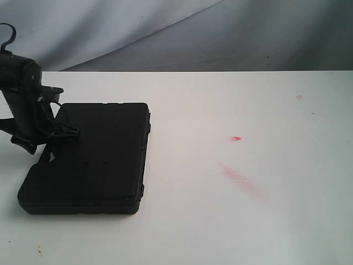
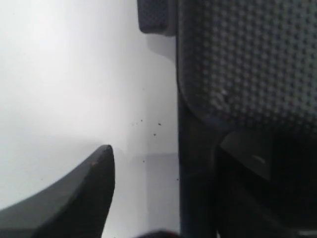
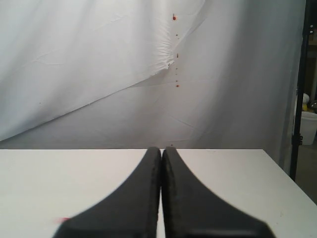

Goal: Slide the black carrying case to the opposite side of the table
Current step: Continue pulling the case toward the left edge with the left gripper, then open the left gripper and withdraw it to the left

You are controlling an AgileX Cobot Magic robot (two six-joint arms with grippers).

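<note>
The matte black case [image 1: 94,160] lies flat on the left part of the white table [image 1: 231,221]. My left gripper [image 1: 55,134] is down at the case's left edge and stands open. In the left wrist view one finger [image 2: 91,191] hovers over bare table [image 2: 74,74], a strip of white apart from the case's textured edge [image 2: 247,64]; the other finger is lost in the dark of the case. My right gripper [image 3: 161,150] is shut with nothing in it, held above the table [image 3: 49,183]. It does not show in the exterior view.
Two faint red marks [image 1: 236,138] [image 1: 240,178] stain the table right of the middle. A grey cloth backdrop [image 1: 193,33] hangs behind the far edge. In the right wrist view a dark stand [image 3: 302,74] rises past the table's corner.
</note>
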